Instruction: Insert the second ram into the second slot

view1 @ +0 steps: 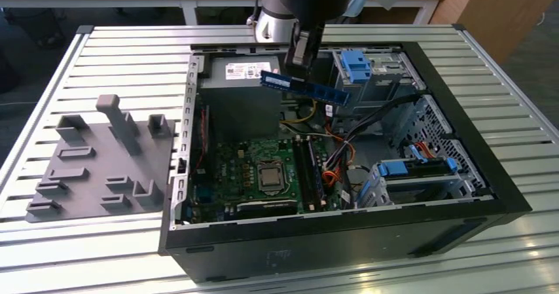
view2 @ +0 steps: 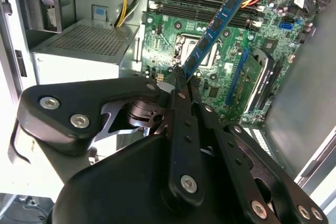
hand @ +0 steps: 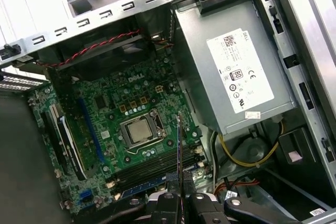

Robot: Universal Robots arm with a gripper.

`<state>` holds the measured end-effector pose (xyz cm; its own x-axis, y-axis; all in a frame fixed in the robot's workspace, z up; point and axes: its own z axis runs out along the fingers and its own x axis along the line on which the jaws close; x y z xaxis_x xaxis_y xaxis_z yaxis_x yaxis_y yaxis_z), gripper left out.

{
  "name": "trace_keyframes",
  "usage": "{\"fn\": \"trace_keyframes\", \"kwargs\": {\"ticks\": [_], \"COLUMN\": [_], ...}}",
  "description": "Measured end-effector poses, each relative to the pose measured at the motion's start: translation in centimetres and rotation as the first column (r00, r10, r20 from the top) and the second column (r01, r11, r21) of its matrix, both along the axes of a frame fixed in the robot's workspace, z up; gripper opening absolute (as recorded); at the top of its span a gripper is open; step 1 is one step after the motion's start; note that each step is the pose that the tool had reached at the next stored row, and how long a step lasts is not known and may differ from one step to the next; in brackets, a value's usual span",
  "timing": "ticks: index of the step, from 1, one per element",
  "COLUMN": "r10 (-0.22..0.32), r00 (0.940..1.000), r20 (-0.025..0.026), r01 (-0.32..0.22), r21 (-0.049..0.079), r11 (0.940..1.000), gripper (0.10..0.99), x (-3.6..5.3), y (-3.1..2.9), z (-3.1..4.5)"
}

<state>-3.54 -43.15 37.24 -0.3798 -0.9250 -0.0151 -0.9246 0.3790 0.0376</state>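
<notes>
The tool (view2: pixel 181 77), closed on the 2nd ram (view2: pixel 214 31), hangs above the motherboard (view2: pixel 168 40)

The second ram (view1: pixel 306 86), a thin blue stick with dark chips, is hanging tilted in the air over the open case. The hand (view2: pixel 180 80) is pinching 1 end, well clear of the dark slots (view2: pixel 202 4).

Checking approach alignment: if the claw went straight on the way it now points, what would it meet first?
Probably the motherboard around the CPU socket, beside the memory slots; the second ram shut in the claw would touch first. Depth is unclear.
</notes>
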Motion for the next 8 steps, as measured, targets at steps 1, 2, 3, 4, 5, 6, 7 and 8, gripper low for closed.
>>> {"fn": "trace_keyframes", "kwargs": {"ticks": [1,2,3,4,5,6,7,8], "r10": [-0.005,-0.01,-0.015,-0.02,-0.025,-0.029,-0.034,-0.038], "r00": [1.0,0.9999,0.9999,0.9998,0.9997,0.9996,0.9994,0.9993], "r20": [0.0,0.0,0.0,0.0,0.0,0.0,0.0,0.0], "r01": [0.005,0.01,0.015,0.02,0.025,0.029,0.034,0.038], "r21": [0.0,0.0,0.0,0.0,0.0,0.0,0.0,0.0], "r11": [1.0,0.9999,0.9999,0.9998,0.9997,0.9996,0.9994,0.9993], "gripper": [0.137,0.137,0.137,0.137,0.137,0.137,0.137,0.137], "x": [0.0,0.0,0.0,0.0,0.0,0.0,0.0,0.0], "y": [0.0,0.0,0.0,0.0,0.0,0.0,0.0,0.0], "z": [0.0,0.0,0.0,0.0,0.0,0.0,0.0,0.0]}}
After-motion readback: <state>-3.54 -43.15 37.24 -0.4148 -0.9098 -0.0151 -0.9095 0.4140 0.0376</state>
